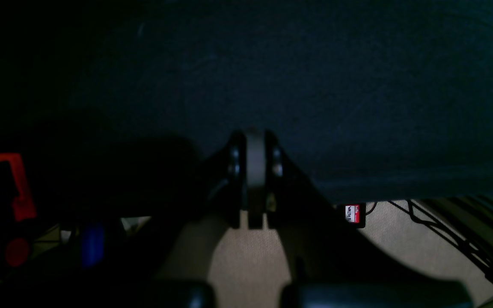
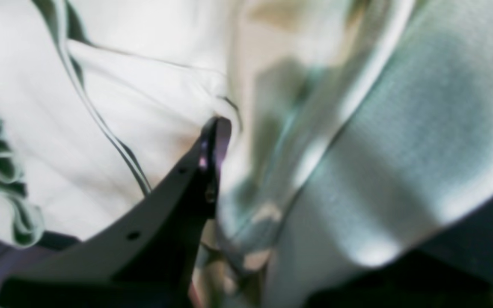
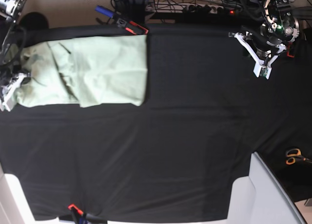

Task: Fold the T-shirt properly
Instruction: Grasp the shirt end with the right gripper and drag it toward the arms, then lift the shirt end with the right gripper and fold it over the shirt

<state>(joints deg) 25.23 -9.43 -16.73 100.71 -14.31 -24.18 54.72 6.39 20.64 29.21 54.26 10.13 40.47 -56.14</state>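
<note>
The pale mint-green T-shirt (image 3: 97, 70) lies partly folded as a wide rectangle at the far left of the black table covering (image 3: 170, 146). My right gripper (image 3: 9, 92) is at the shirt's left edge. In the right wrist view one dark finger (image 2: 206, 171) shows, with the T-shirt (image 2: 122, 107) bunched around its tip and hiding the other finger; my right gripper (image 2: 225, 137) looks shut on the cloth. My left gripper (image 3: 263, 68) is at the table's far right, well away from the shirt. In the left wrist view my left gripper (image 1: 255, 171) is shut and empty over the covering's edge (image 1: 315, 85).
Orange-handled scissors (image 3: 292, 156) lie at the right edge. Red clamps hold the covering at the back (image 3: 131, 26) and the front left (image 3: 73, 207). A white panel (image 3: 263, 194) fills the front right corner. Cables and a power strip (image 3: 209, 8) run behind the table.
</note>
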